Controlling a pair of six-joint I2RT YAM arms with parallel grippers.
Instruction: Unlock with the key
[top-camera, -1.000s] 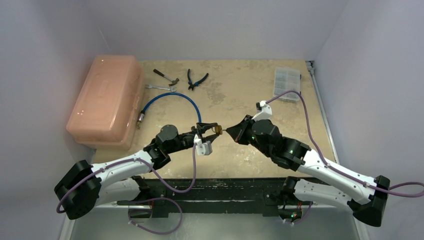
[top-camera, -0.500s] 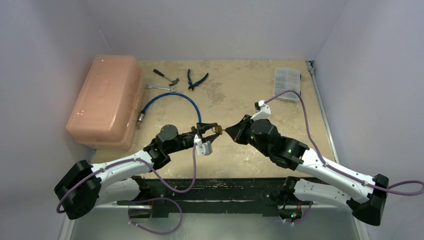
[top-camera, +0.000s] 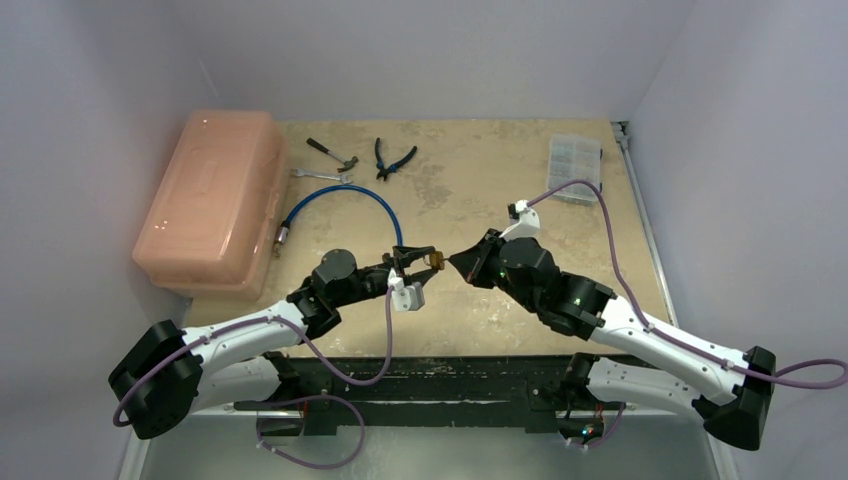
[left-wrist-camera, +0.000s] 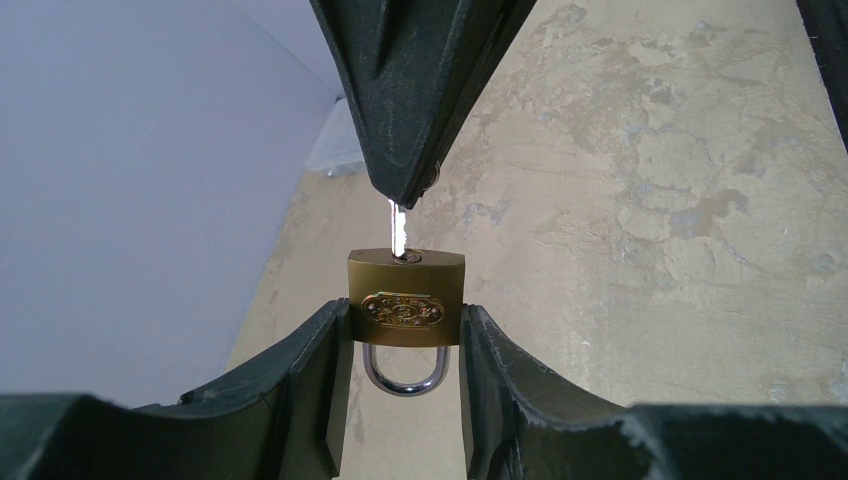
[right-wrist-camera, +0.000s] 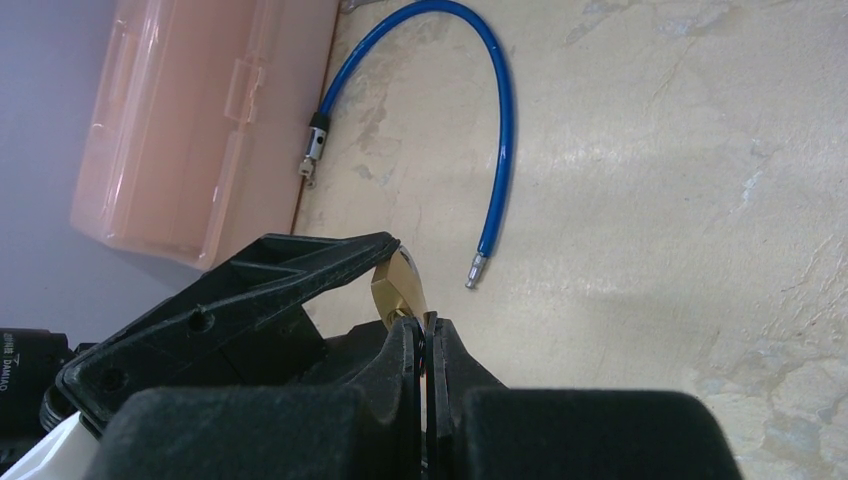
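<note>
Above the beige table (top-camera: 470, 190), the left gripper (left-wrist-camera: 403, 322) is clamping the padlock (left-wrist-camera: 405, 298) by its sides, while the right gripper (right-wrist-camera: 428, 332) is pinching the key (left-wrist-camera: 398, 228), its tip sitting at the keyhole.

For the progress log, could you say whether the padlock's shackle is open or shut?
Shut: both shackle legs enter the padlock body.
</note>
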